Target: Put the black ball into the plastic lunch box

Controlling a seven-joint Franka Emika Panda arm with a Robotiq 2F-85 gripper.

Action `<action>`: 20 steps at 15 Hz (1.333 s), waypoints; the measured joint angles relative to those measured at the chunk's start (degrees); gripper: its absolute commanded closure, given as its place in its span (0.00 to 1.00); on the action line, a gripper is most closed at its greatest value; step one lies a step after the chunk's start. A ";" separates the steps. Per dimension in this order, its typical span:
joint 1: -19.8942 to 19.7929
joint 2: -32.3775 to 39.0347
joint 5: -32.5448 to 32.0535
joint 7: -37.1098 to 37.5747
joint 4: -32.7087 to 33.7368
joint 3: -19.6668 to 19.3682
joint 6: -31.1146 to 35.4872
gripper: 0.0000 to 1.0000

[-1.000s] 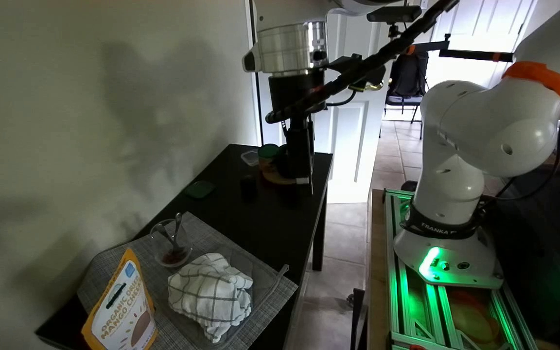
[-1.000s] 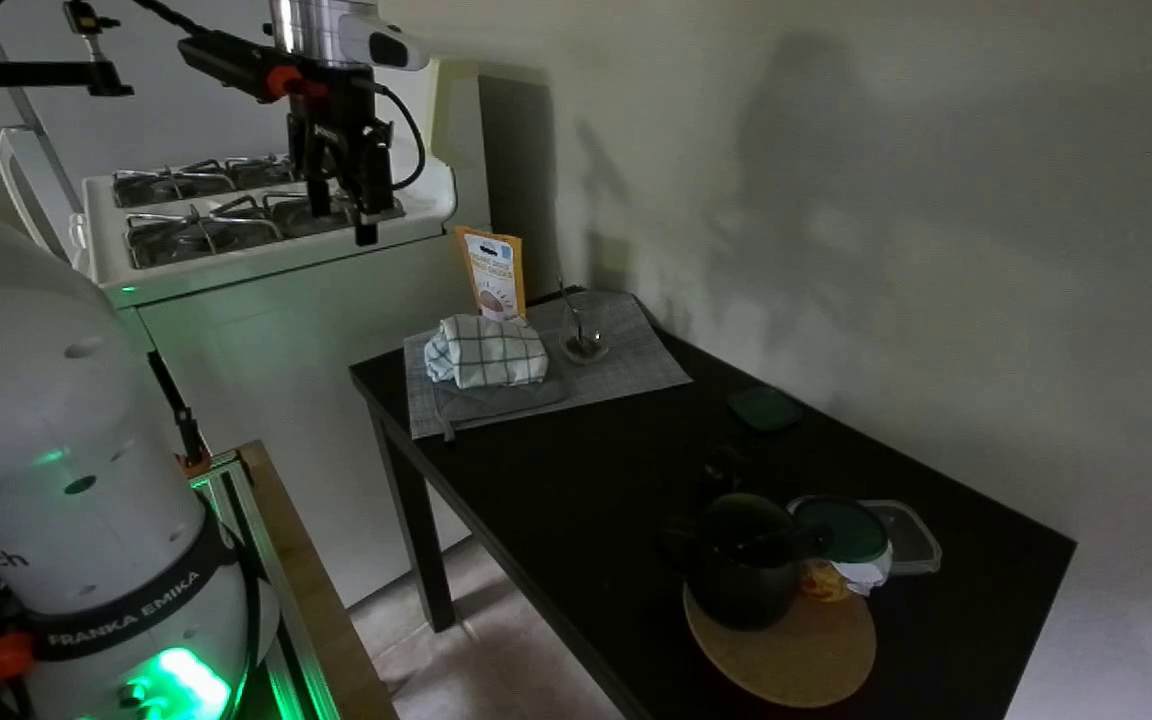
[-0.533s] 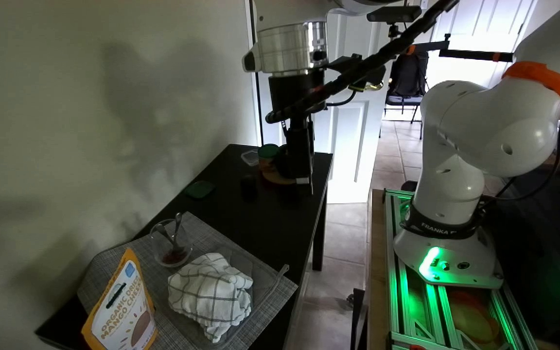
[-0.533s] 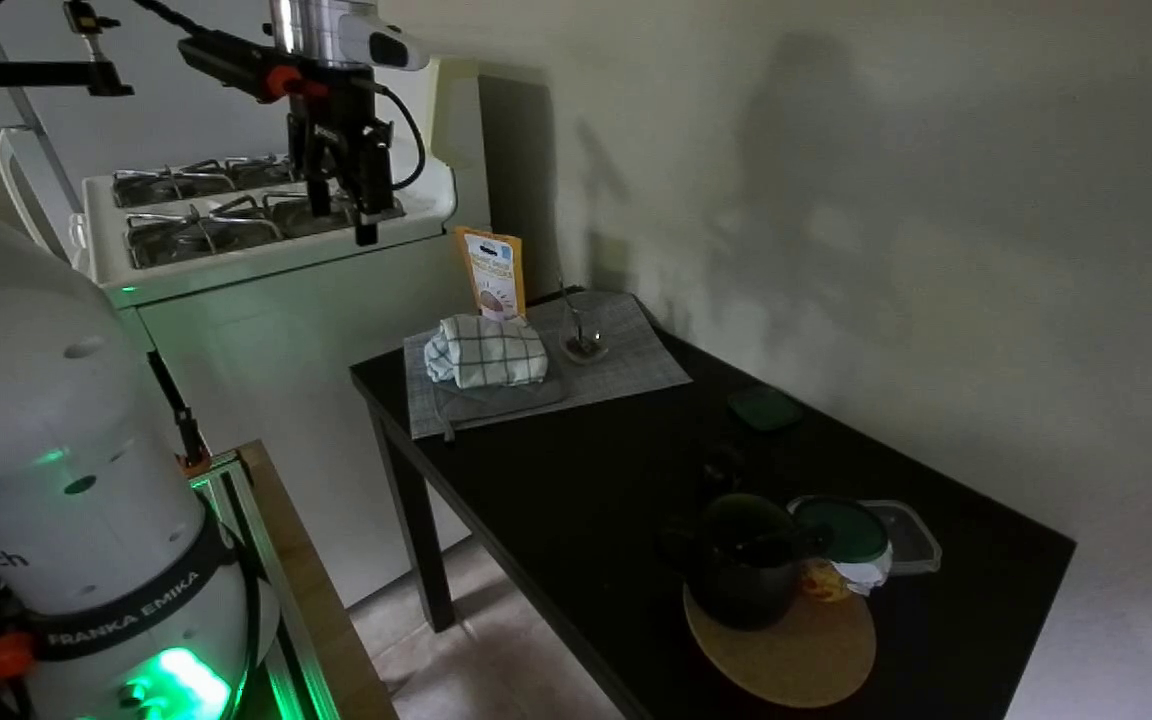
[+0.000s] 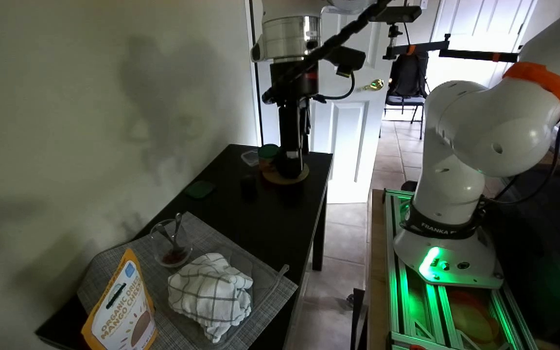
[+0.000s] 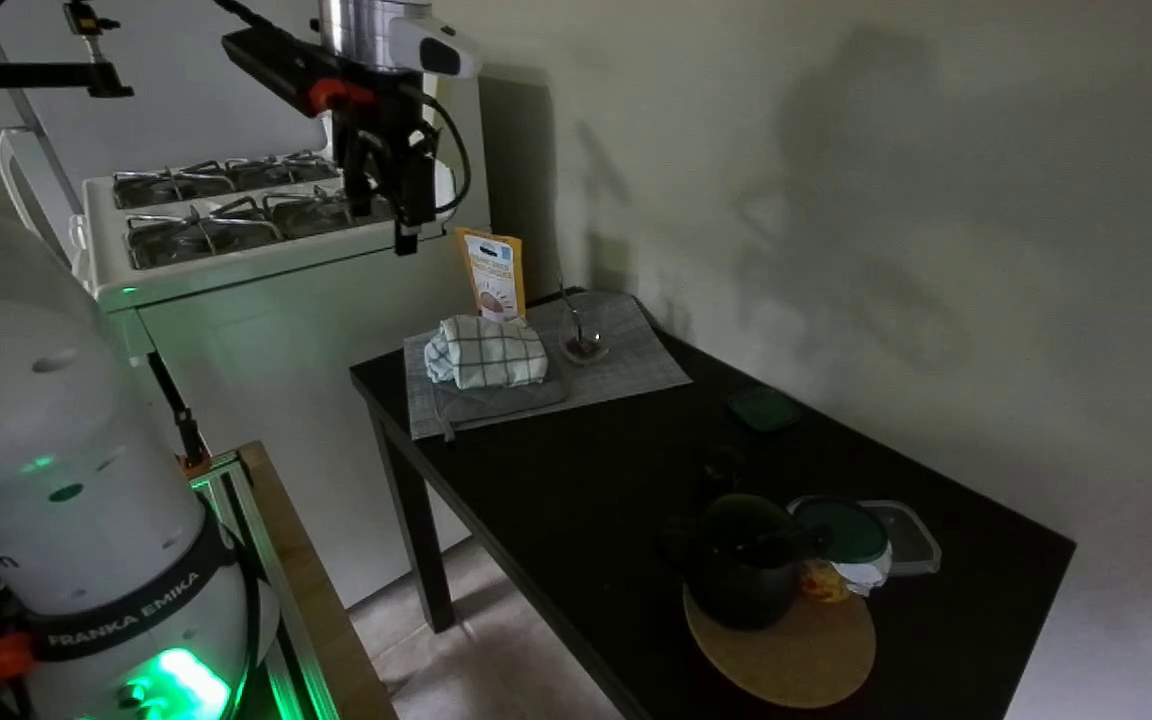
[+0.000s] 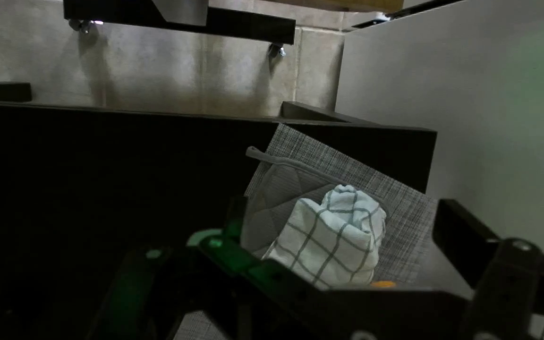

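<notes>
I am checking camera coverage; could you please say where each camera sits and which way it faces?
Exterior view: high at the round mat end, facing the stove; base, arm and gripper show.
Exterior view: high at the placemat end, facing the door; base, arm and gripper show.
Wrist view: on the wrist, facing down at the towel; gripper fingers show.
Both exterior views share the table and towel.

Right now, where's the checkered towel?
In an exterior view, the checkered towel sits left of centre at the far end of the table, on a grey quilted pad over the placemat, in front of the orange-edged pouch and left of the clear cup.
</notes>
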 measured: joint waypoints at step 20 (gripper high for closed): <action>-20.65 5.63 -23.26 1.00 -0.38 -6.13 10.56 0.00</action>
